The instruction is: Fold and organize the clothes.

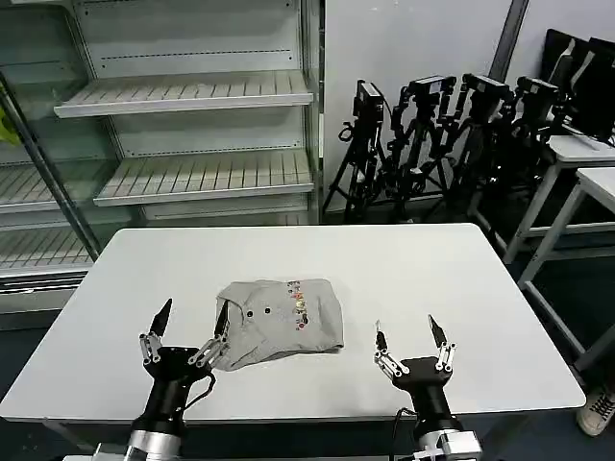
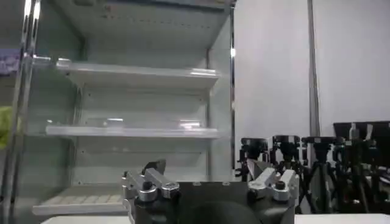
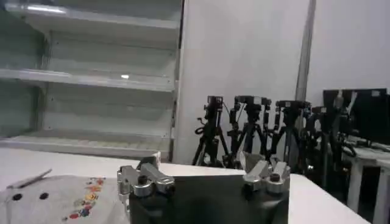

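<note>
Fingers [image 1: 157, 327] spread near folded T-shirt [image 1: 281, 322]; tripods [image 1: 432, 144] seemingly behind table [image 1: 432, 269].

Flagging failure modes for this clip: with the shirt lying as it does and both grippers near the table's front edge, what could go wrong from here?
1. The T-shirt lies folded and mostly flat, but another fold may trap creases.
2. The open left gripper is raised clear of the shirt but could drag it sideways.
3. The open right gripper stands apart from the cloth; an uneven two-arm grasp might skew the fold.

white table [image 1: 461, 279], folded grey T-shirt [image 1: 281, 322] on it
</note>
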Available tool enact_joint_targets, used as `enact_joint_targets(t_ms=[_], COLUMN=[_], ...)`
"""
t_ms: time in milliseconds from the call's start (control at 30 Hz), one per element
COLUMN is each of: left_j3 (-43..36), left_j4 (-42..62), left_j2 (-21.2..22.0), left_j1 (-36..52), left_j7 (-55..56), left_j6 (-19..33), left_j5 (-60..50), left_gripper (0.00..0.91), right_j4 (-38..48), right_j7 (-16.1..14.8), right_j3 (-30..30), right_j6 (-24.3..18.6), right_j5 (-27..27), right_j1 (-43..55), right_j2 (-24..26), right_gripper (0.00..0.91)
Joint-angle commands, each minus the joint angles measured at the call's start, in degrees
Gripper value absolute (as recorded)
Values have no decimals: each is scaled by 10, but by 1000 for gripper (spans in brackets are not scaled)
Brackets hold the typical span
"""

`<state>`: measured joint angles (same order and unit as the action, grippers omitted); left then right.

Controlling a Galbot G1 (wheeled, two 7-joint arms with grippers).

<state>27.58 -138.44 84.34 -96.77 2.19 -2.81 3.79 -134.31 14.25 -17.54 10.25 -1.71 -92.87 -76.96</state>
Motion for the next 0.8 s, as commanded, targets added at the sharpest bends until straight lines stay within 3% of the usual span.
enact_joint_targets(t_ms=[33, 800], left_j3=[6, 1], left_j4=[-21, -11], left_j2=[10, 2], left_j1=[-25, -9], left_j7=[-3, -3], left_j6=[6, 2], left_j5=[-18, -15], left_gripper=[907, 907], right_j4=[-8, 26], right_j7=[-4, 7], right_j3=[1, 9], right_j6=[2, 4], right_j5=[33, 15], right_j1=[3, 37], right_j2=[-4, -12], right_gripper=[907, 907])
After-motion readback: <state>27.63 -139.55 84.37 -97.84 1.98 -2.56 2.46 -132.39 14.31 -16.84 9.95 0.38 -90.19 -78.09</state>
